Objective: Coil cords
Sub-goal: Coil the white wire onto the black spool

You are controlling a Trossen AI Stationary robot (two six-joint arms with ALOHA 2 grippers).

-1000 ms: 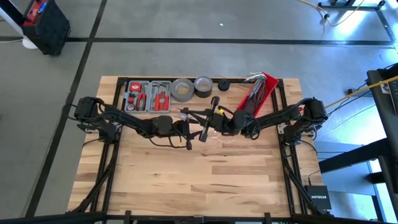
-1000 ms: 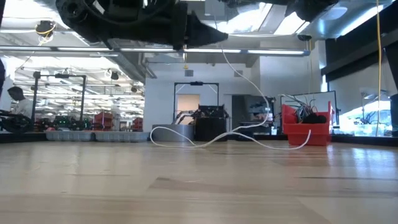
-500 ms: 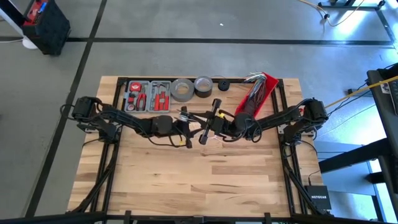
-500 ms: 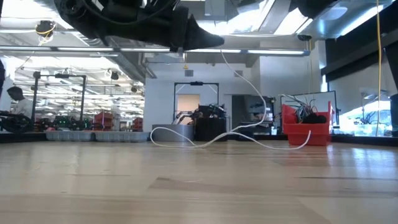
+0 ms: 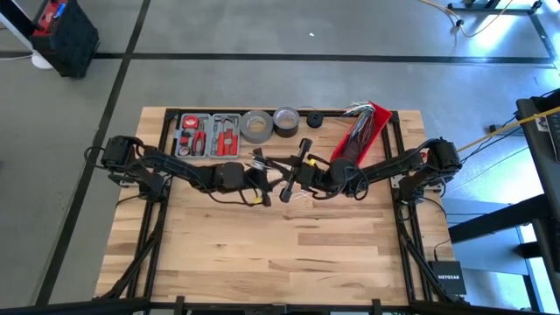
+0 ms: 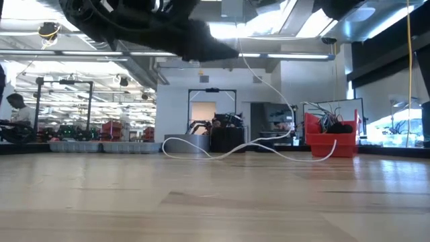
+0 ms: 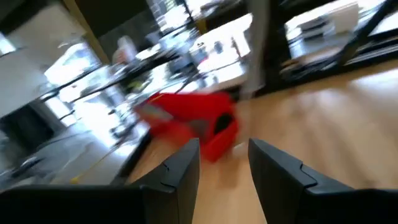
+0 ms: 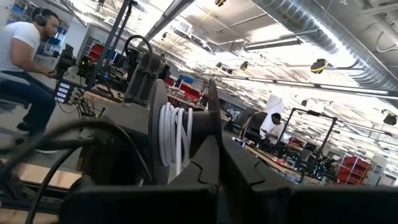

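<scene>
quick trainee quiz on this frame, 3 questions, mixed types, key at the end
1. True or false: the white cord lies flat on the table along its whole length.
2. Which claw stands open? A: left. B: right. C: both.
3. Short answer: which arm's side of the table holds the red bin?

Key
1. False. In the low view the cord rises off the table toward the arms, and the right wrist view shows it in loops.
2. A. The left claw has a clear gap between its fingers; the right claw is shut.
3. The right arm's side, at the far edge.
</scene>
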